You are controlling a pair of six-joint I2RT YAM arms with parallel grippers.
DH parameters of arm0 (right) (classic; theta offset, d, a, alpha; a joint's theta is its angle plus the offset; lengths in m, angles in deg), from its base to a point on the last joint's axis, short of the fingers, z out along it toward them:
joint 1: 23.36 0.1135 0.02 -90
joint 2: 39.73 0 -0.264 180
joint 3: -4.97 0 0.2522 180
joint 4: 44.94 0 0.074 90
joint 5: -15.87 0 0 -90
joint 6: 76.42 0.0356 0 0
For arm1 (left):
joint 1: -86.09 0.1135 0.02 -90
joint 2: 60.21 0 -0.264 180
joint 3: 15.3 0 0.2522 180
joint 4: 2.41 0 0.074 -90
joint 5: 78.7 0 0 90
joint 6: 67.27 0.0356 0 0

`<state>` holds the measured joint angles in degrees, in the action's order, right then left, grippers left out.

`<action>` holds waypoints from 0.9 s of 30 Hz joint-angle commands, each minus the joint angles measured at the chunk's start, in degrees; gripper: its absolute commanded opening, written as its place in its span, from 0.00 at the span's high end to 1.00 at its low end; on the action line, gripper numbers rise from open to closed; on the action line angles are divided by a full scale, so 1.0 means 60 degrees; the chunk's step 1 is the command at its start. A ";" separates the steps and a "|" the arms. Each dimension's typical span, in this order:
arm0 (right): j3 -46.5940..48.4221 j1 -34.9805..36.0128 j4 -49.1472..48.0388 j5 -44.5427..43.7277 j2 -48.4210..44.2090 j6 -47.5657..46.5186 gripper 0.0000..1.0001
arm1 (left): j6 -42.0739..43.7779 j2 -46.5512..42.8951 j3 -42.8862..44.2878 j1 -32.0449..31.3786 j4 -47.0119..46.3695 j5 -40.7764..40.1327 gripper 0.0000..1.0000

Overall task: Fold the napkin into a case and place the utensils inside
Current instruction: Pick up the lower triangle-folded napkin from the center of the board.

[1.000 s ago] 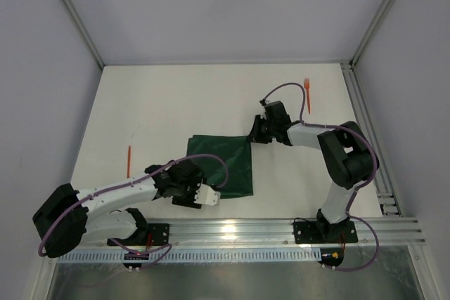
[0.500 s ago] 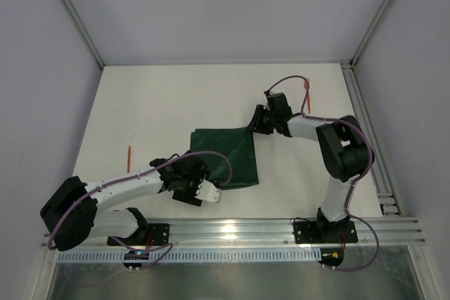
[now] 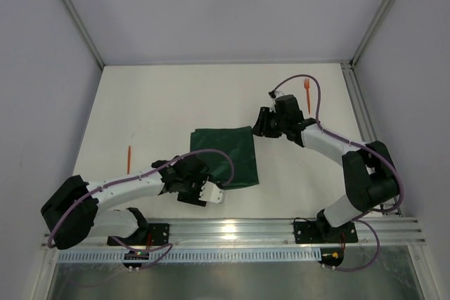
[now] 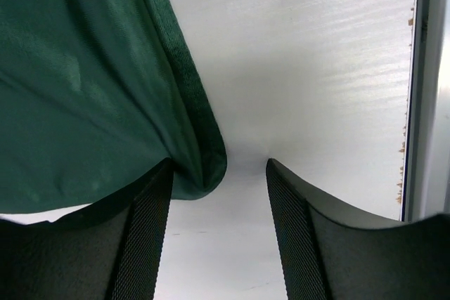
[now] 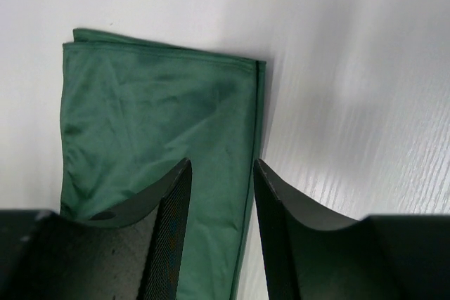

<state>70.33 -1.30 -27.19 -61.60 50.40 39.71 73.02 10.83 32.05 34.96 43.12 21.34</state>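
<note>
My left hand (image 4: 218,194) is released, fingers apart, with a corner of the folded napkin (image 4: 84,82) lying between them, beside one finger. My right hand (image 5: 221,173) is likewise spread, the napkin's edge running between its fingers on the tabletop (image 5: 351,103).

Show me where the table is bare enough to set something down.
Widest bare patch: far left of the table, between the back wall and the napkin. Another lies right of the napkin, before the near rail. Crowded: napkin corners at the left gripper and right gripper.
</note>
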 commanded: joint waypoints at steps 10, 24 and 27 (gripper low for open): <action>0.0087 0.1711 -0.0005 0.2563 -0.0244 -0.1293 0.85 | -0.0046 0.0347 -0.0368 -0.0237 -0.0725 -0.0268 0.77; -0.0762 0.2138 -0.1192 0.3521 0.1340 -0.0795 0.96 | -0.0631 -0.0371 0.0291 -0.0223 -0.0242 -0.0107 1.00; -0.0835 0.2123 -0.1148 0.3390 0.1603 -0.0752 0.96 | -0.0850 -0.0430 0.0525 -0.0106 -0.0037 0.0243 1.00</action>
<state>65.76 11.47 -31.91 -41.78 58.83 34.75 70.15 9.85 32.15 33.76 41.09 19.99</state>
